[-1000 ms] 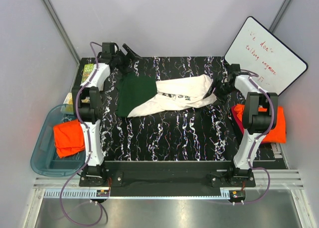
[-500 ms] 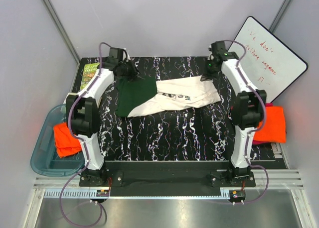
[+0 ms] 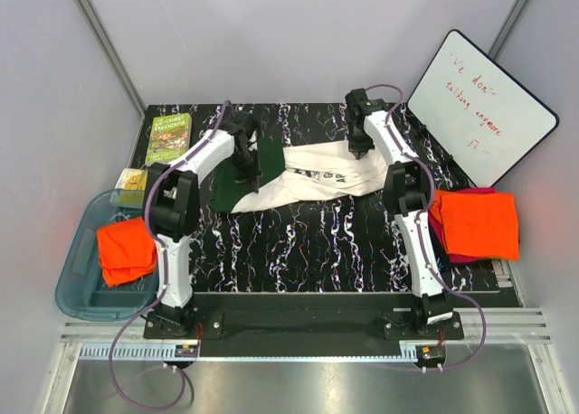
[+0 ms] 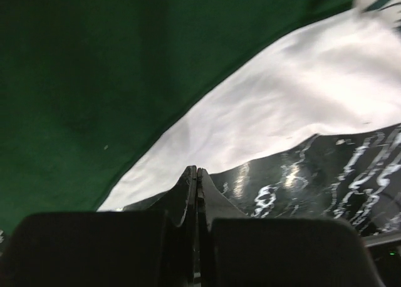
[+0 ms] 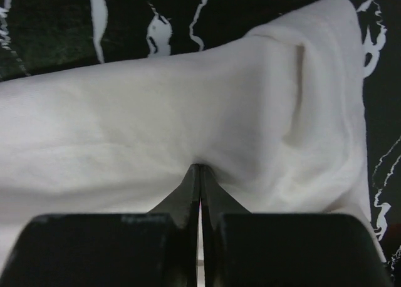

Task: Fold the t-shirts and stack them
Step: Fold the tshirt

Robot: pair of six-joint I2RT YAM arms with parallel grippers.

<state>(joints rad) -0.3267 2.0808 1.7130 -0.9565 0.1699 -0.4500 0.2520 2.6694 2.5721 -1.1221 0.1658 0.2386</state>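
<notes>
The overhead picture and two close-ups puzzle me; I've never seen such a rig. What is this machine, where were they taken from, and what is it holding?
Two robot arms are bolted to a black table. One camera looks down from above; each close-up comes from a camera on a wrist. A cream t-shirt with a green sleeve lies on the table, and the left gripper and right gripper are both shut, holding nothing. Orange t-shirts lie at either side.

The whole surface (image 3: pixel 308 242) is viewed from high behind the arms, while the cream t-shirt (image 3: pixel 335 174) is seen close-up just beyond the left end effector (image 4: pixel 197 174) and right end effector (image 5: pixel 200 171).
</notes>
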